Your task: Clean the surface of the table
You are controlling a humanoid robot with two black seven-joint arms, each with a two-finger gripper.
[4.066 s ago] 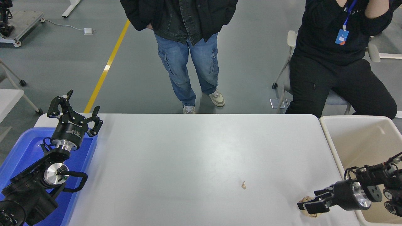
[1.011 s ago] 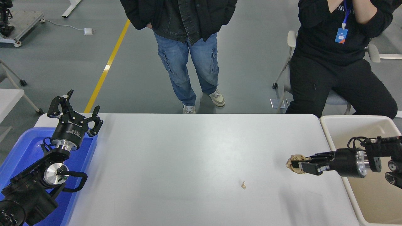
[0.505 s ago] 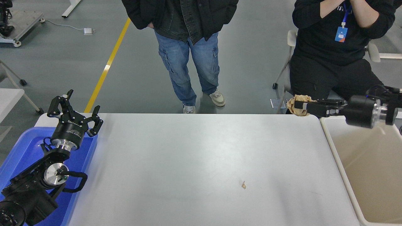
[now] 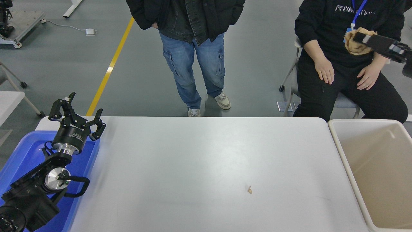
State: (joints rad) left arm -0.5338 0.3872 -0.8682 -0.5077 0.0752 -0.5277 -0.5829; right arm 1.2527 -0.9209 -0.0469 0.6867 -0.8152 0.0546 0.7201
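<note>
The white table surface [image 4: 193, 154] fills the middle of the head view. A small tan scrap [image 4: 249, 190] lies on it right of centre near the front. My right gripper [image 4: 357, 39] is raised high at the upper right, in front of a seated person, and is shut on a crumpled tan paper wad [image 4: 355, 47]. My left gripper [image 4: 75, 111] is parked at the lower left over the blue tray, fingers open and empty.
A beige rectangular bin [image 4: 373, 167] stands against the table's right edge. A blue plastic tray [image 4: 22, 151] sits at the left under my left arm. One person stands beyond the far edge; another sits at the upper right, hands on thighs.
My right gripper picked the paper wad up from the table's front right corner and has lifted it up and to the right, high in front of the seated person. The seated person lowered both hands.
</note>
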